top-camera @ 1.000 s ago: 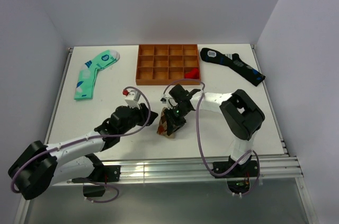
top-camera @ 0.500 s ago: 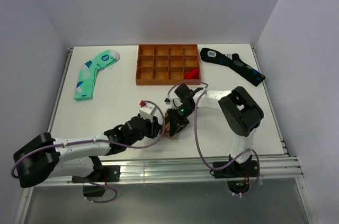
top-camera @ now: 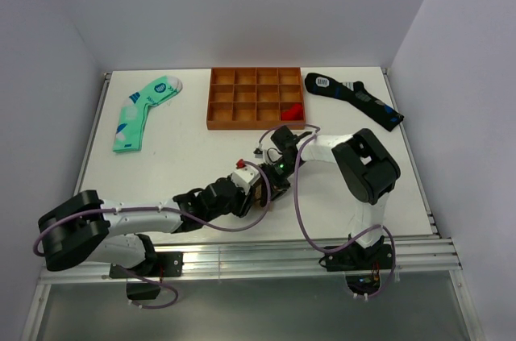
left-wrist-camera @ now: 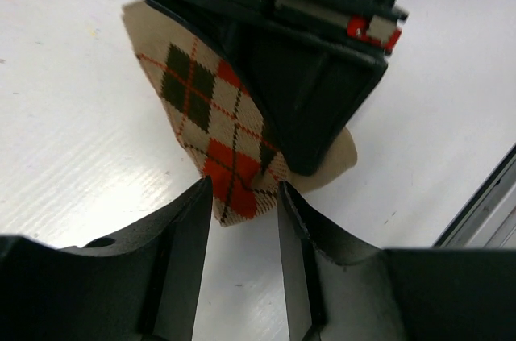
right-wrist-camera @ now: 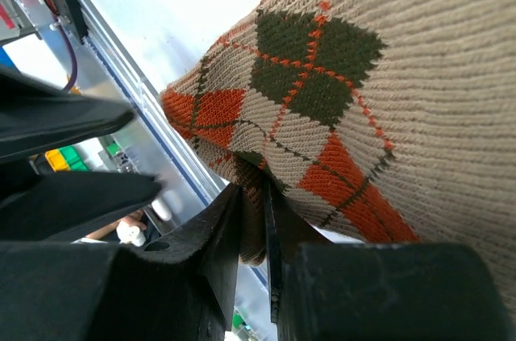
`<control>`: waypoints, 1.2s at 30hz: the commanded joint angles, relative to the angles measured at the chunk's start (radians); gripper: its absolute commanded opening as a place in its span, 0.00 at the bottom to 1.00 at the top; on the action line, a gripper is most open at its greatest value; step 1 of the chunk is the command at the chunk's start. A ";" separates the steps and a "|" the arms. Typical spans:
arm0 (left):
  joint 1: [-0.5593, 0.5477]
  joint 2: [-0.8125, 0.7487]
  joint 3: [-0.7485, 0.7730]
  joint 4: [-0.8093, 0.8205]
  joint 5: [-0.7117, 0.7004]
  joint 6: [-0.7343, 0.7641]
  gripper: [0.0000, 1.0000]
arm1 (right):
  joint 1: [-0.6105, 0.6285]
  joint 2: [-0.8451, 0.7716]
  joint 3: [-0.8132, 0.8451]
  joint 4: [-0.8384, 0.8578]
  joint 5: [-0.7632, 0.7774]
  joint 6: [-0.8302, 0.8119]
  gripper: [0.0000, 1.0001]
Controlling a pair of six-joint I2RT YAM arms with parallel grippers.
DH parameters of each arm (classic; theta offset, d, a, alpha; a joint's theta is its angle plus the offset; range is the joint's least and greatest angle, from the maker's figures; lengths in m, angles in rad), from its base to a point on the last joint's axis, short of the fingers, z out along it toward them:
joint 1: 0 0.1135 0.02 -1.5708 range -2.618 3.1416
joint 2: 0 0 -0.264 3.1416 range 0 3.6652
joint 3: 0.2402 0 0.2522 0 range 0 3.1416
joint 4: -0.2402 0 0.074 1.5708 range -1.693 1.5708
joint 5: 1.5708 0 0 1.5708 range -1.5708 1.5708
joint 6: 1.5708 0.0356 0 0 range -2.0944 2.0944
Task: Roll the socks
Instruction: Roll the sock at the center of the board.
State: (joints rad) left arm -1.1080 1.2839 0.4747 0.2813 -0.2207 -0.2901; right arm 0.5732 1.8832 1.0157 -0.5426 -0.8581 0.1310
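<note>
Left pincer has advanced, open, astride the tan-brown argyle knit sock; right pincer pinches its fold. Rolling appears ready.

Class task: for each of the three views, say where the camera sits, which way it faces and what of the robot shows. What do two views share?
Top external: above and behind the robot, looking down on the table; the left arm and right arm show.
Left wrist: on the left arm, looking past its own left pincer at the argyle sock.
Right wrist: on the right arm, close over the sock; the right pincer shows, nipping a fold.
Shared: both wrist views show the argyle sock.
</note>
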 commanded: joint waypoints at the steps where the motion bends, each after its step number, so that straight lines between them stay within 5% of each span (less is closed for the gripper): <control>1: -0.006 0.032 0.033 0.054 0.076 0.049 0.45 | -0.012 -0.004 0.020 -0.022 -0.006 -0.033 0.22; 18: 0.151 0.141 0.081 0.075 0.299 0.028 0.47 | -0.021 -0.004 0.020 -0.025 0.001 -0.036 0.22; 27: 0.180 0.008 0.030 0.082 0.382 0.026 0.49 | -0.030 -0.006 0.021 -0.025 -0.004 -0.037 0.22; 36: 0.186 0.149 0.082 0.101 0.432 0.032 0.48 | -0.035 -0.015 0.023 -0.028 -0.009 -0.044 0.22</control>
State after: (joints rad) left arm -0.9253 1.4128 0.5274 0.3351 0.1711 -0.2565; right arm 0.5491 1.8832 1.0157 -0.5529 -0.8619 0.1089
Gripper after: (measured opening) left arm 0.481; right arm 0.222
